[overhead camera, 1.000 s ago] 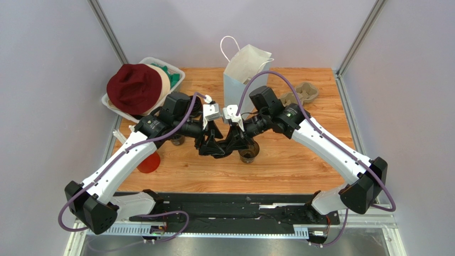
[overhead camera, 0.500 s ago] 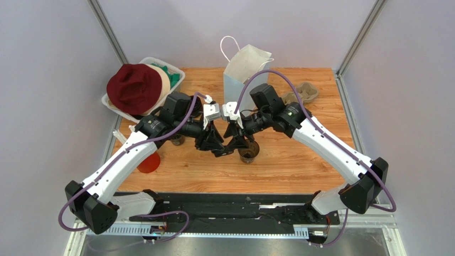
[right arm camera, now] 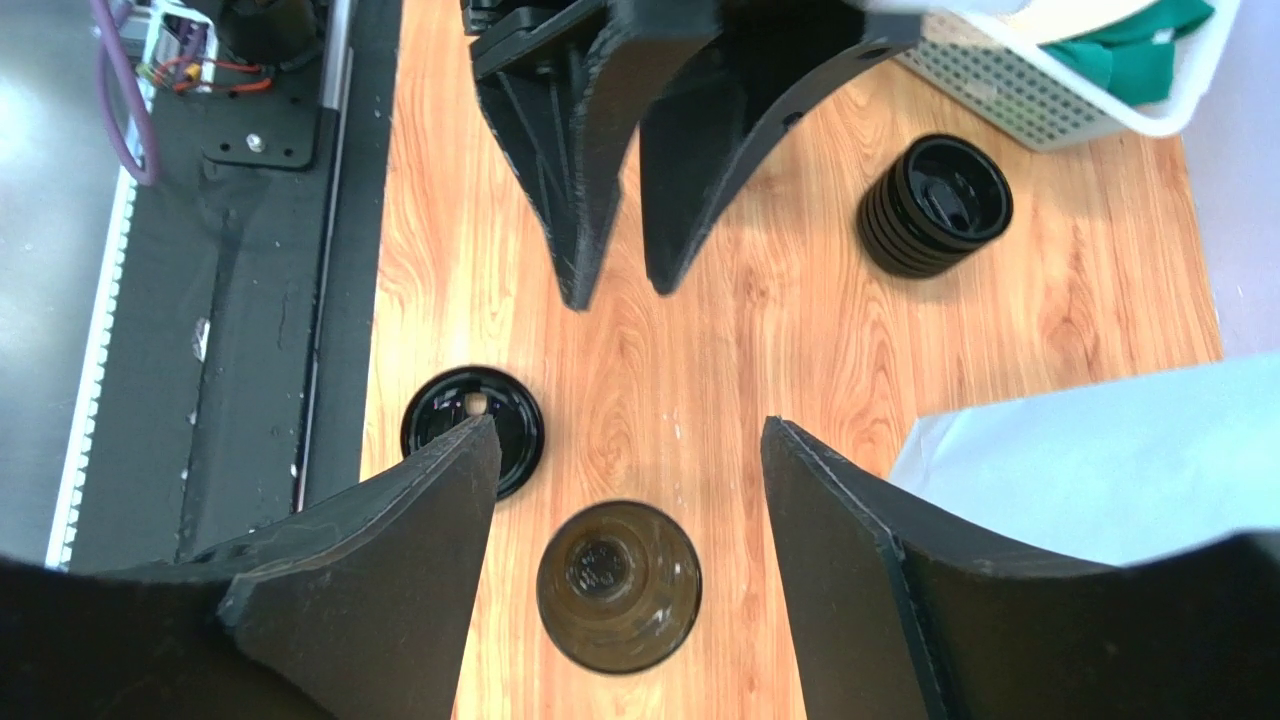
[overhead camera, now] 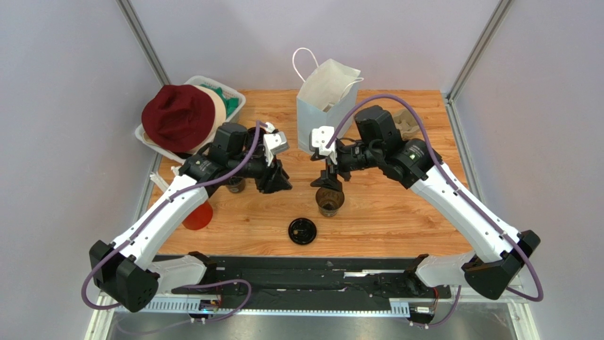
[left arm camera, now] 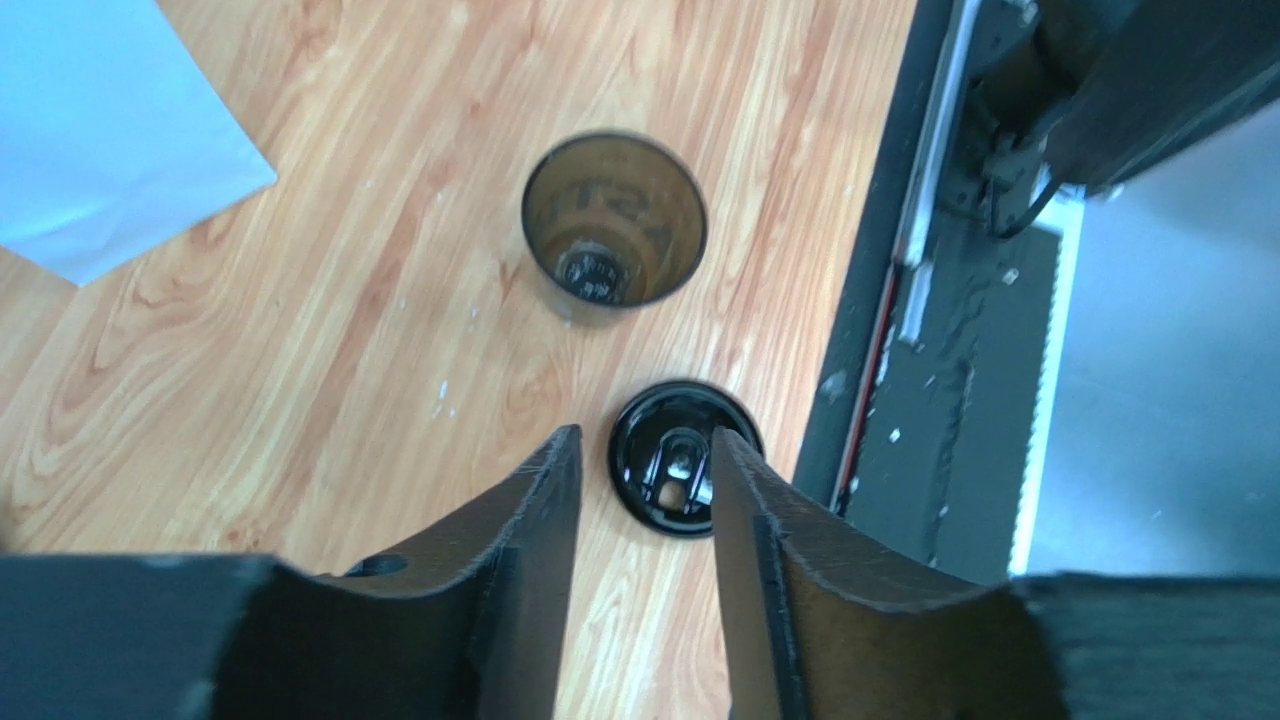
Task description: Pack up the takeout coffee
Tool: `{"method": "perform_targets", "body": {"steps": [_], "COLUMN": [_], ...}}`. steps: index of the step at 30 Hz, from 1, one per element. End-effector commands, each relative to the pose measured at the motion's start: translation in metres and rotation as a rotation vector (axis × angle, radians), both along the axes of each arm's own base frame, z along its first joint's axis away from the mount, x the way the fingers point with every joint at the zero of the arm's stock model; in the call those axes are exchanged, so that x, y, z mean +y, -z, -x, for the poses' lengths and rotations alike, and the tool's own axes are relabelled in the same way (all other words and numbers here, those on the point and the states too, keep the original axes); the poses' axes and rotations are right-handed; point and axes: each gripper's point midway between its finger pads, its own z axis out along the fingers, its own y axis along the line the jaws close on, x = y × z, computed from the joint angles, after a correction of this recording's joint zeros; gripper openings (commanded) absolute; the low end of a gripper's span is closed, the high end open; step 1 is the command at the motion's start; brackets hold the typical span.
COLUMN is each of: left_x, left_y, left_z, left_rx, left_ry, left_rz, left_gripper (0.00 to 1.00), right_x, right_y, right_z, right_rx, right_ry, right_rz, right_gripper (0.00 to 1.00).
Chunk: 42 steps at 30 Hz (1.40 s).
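**Workspace seen from above, with both wrist views.**

(a) Light-brown wooden table [overhead camera: 397, 219], which carries everything I describe below.

(b) Pale-blue paper bag with a white top and white cord handle [overhead camera: 312, 120]. It stands upright at the far middle of the table.

(c) White plastic basket [overhead camera: 237, 106] at the far left corner. A maroon fabric hat [overhead camera: 177, 117] lies over most of it, and green cloth shows at the basket's far end.

(d) Left gripper [left arm camera: 643, 438], to the left of centre. I see its dark fingers parted by a narrow gap, with nothing between them.

(e) Right gripper [right arm camera: 628, 435], just in front of the bag. Its fingers are spread wide and have hold of nothing.

(f) Grey pulp cup tray [overhead camera: 411, 122] at the far right, partly hidden behind the right arm.

(g) Red cup [overhead camera: 198, 216] near the left edge, partly under the left arm.

(h) Small dark takeout coffee cup with a brownish inside [overhead camera: 330, 203]. It stands upright and uncovered on the table, in front of the bag. In my right wrist view it sits below and between that gripper's spread fingers, and neither finger is closed on it.

(i) Stack of black round lids [right arm camera: 935, 206] on the table near the basket.

(j) Single black round lid [overhead camera: 302, 231]. It lies flat on the wood, apart from the cup, toward the near edge and a little to the left.
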Motion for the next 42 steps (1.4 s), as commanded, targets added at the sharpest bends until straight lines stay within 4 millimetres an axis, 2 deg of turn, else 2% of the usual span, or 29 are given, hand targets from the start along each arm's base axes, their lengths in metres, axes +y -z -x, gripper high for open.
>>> {"method": "perform_targets", "body": {"steps": [1, 6, 11, 14, 15, 16, 20, 22, 28, 33, 36, 37, 39, 41, 42], "left_x": [0.003, 0.005, -0.001, -0.005, -0.003, -0.010, -0.017, -0.018, -0.035, -0.040, -0.038, -0.035, -0.035, -0.028, -0.032], "left_y": [0.019, 0.053, 0.071, 0.085, 0.091, 0.099, 0.109, 0.116, 0.141, 0.147, 0.133, 0.123, 0.116, 0.120, 0.125], "left_z": [0.002, 0.005, 0.021, 0.030, 0.027, 0.032, 0.008, -0.006, -0.001, 0.005, 0.016, 0.023, 0.040, 0.052, 0.065], "left_rx": [-0.094, -0.112, -0.284, -0.392, -0.431, -0.481, -0.557, -0.516, -0.430, -0.393, -0.444, -0.467, -0.475, -0.491, -0.500], "left_ry": [0.065, 0.107, 0.258, 0.344, 0.346, 0.395, 0.331, 0.275, 0.355, 0.377, 0.381, 0.387, 0.449, 0.490, 0.535], "left_rz": [-0.078, -0.193, -0.258, -0.340, -0.387, -0.413, -0.484, -0.541, -0.533, -0.505, -0.423, -0.393, -0.362, -0.411, -0.430], "left_gripper": [0.48, 0.57, 0.71, 0.74, 0.74, 0.75, 0.78, 0.78, 0.78, 0.75, 0.75, 0.75, 0.75, 0.74, 0.73], "right_x": [-0.015, -0.034, -0.052, -0.062, -0.065, -0.069, -0.076, -0.079, -0.079, -0.081, -0.086, -0.088, -0.092, -0.093, -0.094], "right_y": [-0.005, -0.011, -0.010, -0.009, -0.009, -0.010, -0.007, -0.008, -0.011, -0.014, -0.015, -0.016, -0.015, -0.013, -0.014], "right_z": [-0.004, -0.006, -0.005, -0.006, -0.007, -0.007, -0.008, -0.010, -0.012, -0.012, -0.014, -0.014, -0.017, -0.019, -0.021], "right_rx": [-0.056, -0.115, -0.161, -0.176, -0.177, -0.184, -0.162, -0.157, -0.161, -0.169, -0.180, -0.185, -0.186, -0.182, -0.184], "right_ry": [0.045, 0.085, 0.119, 0.140, 0.150, 0.158, 0.177, 0.190, 0.199, 0.204, 0.224, 0.228, 0.245, 0.251, 0.258], "right_rz": [-0.005, -0.008, 0.016, 0.029, 0.030, 0.026, 0.010, -0.002, -0.021, -0.039, -0.039, -0.038, -0.040, -0.044, -0.047], "right_gripper": [0.69, 0.69, 0.70, 0.70, 0.70, 0.70, 0.70, 0.70, 0.69, 0.69, 0.69, 0.69, 0.68, 0.68, 0.68]}}
